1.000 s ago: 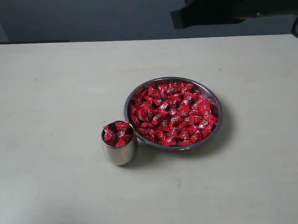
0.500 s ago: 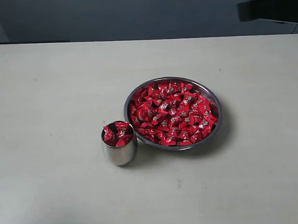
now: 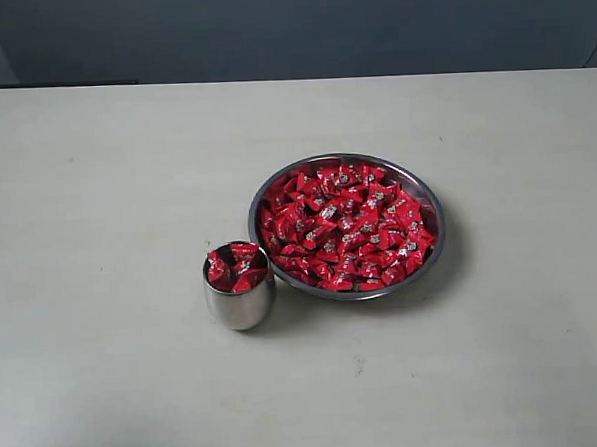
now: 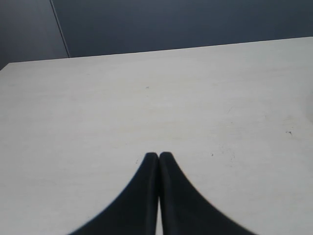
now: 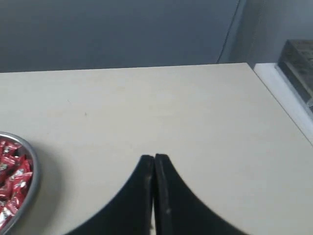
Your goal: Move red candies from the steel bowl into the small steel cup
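though full, small steel cup point(image 3: 240, 307) upright

Overview, right wrist: common steel bowl point(image 3: 430, 217)

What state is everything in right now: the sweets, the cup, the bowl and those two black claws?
red candies: wrapped, most heaped in the bowl, some in the cup.
small steel cup: upright, filled to the rim.
steel bowl: upright on the table, nearly full.
left gripper: shut, empty.
right gripper: shut, empty, clear of the bowl.
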`<act>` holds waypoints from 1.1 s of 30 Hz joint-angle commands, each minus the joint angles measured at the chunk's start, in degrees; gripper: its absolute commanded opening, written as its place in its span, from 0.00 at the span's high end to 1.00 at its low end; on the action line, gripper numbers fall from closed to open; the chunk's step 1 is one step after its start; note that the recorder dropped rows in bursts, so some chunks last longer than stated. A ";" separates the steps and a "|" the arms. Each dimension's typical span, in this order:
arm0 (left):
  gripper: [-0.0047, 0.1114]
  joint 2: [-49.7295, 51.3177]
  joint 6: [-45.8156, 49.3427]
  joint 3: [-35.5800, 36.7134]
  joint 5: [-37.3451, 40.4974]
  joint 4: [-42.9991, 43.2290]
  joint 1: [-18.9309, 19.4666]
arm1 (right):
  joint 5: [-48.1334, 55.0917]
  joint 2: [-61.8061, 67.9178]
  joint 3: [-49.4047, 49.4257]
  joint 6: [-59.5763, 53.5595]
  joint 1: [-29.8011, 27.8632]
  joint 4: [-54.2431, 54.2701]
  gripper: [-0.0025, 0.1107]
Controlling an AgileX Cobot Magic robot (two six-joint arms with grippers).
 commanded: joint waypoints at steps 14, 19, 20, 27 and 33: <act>0.96 -0.27 -0.11 0.11 -0.55 0.11 -0.28 | -9.86 -23.25 23.62 -0.69 -1.33 0.19 0.98; 0.96 -0.27 -0.11 0.11 -0.55 0.11 -0.28 | -6.42 -26.16 24.25 -0.69 -1.33 0.48 0.98; 0.96 -0.27 -0.11 0.11 -0.55 0.11 -0.28 | -5.28 -26.58 24.25 -0.69 -1.33 0.48 0.98; 0.96 -0.27 -0.11 0.11 -0.55 0.11 -0.28 | -3.38 -27.58 24.25 -0.69 -1.33 0.48 0.98; 0.96 -0.27 -0.11 0.11 -0.55 0.11 -0.28 | -1.92 -29.96 24.25 -0.69 -1.33 0.90 0.98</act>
